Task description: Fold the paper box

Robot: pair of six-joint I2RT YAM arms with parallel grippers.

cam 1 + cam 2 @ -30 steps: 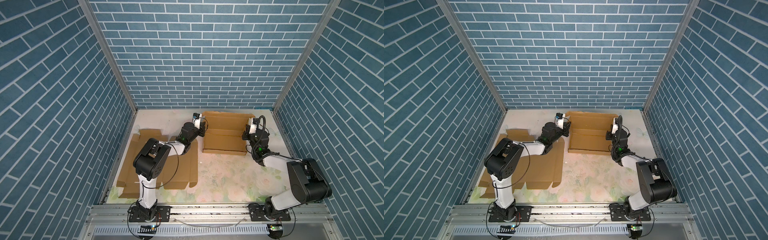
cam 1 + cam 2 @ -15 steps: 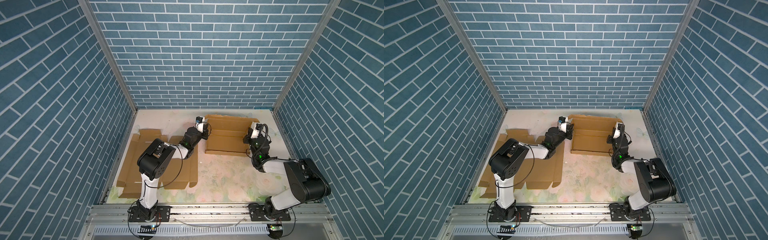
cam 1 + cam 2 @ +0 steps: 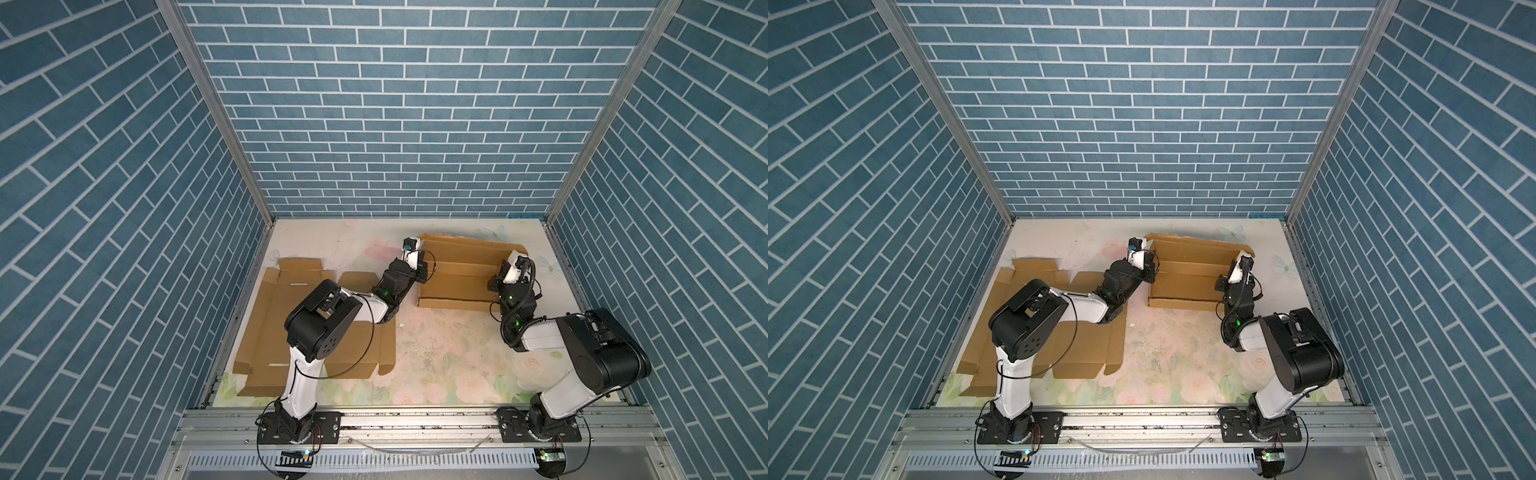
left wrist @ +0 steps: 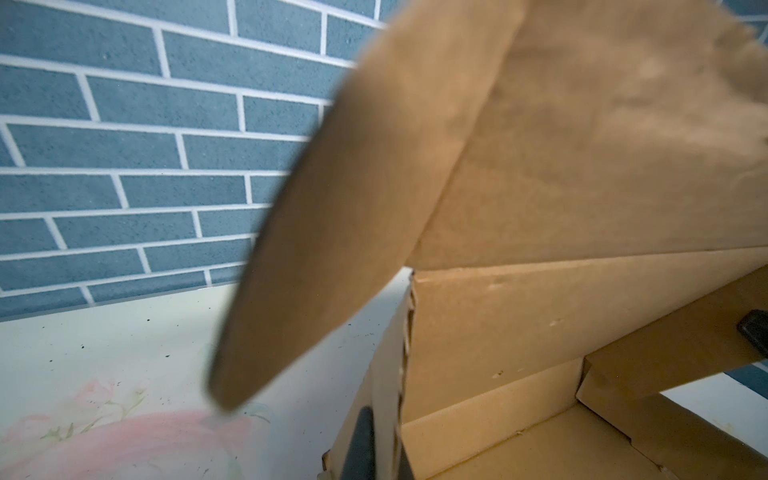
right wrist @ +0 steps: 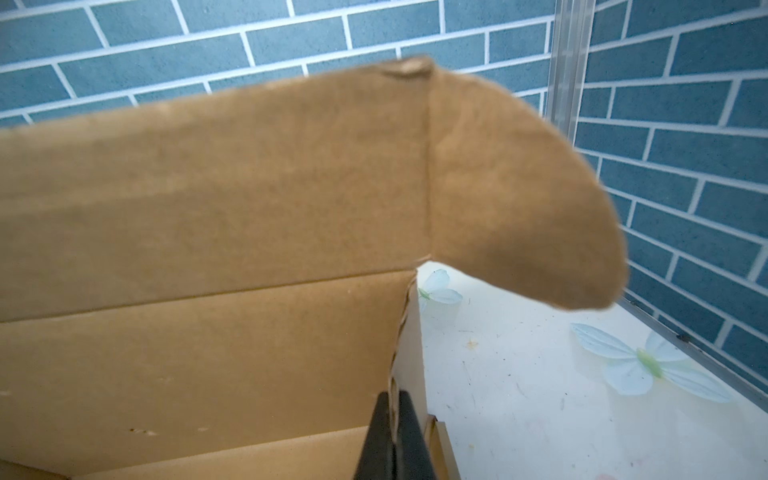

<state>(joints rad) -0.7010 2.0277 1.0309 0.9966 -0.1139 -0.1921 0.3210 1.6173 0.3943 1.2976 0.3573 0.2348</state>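
Paper box [image 3: 461, 276] sat half-formed toward the back of the counter [image 3: 449, 345]. My left end effector [image 4: 382, 453] and right end effector [image 5: 395, 436] were each clamped on opposite sides of it. I judged they should move evenly together, so neither side would buckle

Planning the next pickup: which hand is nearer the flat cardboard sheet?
Left. The left hand pinches the box wall facing the sheet; the right hand pinches the opposite wall.
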